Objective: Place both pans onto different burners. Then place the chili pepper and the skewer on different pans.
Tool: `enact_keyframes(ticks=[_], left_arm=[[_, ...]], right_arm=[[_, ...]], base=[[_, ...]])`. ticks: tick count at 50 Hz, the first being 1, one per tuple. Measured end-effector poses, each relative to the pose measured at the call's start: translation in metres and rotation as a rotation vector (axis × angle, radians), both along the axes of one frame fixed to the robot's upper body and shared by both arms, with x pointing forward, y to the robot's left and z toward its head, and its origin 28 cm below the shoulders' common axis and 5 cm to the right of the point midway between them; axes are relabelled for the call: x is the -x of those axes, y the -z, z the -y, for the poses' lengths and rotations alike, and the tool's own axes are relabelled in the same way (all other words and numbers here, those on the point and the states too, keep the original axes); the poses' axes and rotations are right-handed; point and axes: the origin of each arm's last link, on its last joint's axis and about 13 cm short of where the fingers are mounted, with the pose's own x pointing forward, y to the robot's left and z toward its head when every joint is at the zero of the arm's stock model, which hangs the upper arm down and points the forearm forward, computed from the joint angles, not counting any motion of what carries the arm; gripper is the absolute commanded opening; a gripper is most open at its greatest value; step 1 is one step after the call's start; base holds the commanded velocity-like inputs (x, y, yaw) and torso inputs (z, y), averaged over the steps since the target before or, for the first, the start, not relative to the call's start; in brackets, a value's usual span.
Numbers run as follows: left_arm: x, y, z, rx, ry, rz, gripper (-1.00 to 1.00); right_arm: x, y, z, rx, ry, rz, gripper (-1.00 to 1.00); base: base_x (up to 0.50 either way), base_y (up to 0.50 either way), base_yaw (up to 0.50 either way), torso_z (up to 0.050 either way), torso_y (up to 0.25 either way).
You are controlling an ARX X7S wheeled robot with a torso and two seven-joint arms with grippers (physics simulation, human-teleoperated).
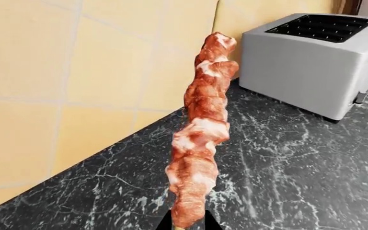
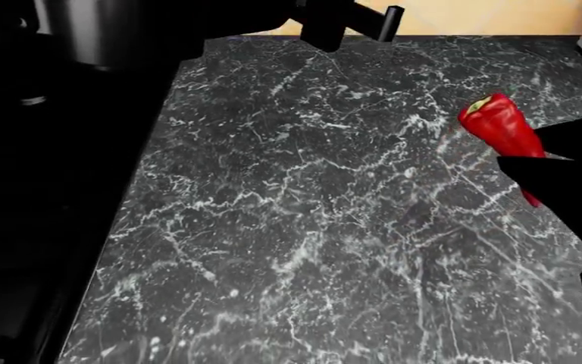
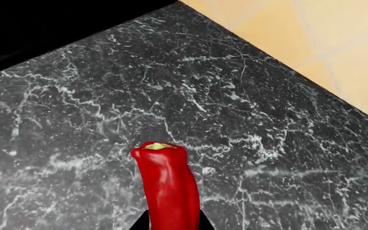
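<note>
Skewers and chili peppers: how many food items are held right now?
2. The skewer stands in the left gripper near the toaster; the chili pepper is in the right gripper above the countertop. Pans aren't visible.

Glossy red chili pepper (image 3: 168, 184), polished black marble counter (image 2: 321, 227), brushed-metal toaster (image 1: 312, 62)

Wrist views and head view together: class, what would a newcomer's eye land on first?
First, the skewer of pinkish-brown meat, rising from the left tool over the dark marble counter, with a silver toaster behind by the yellow tiled wall. Next, the glossy red chili pepper, gripped in the right tool above the same counter.
</note>
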Motion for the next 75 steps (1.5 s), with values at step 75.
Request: enact_keyframes(ticks=[75], left_arm=[[0.104, 0.092, -0.064, 0.231, -0.352, -0.045, -1.0]], right_arm=[[-0.018, 0.045, -0.013, -0.258, 0.179, 0.199, -1.0]], base=[[0.0, 0.0, 0.0, 0.0, 0.076]])
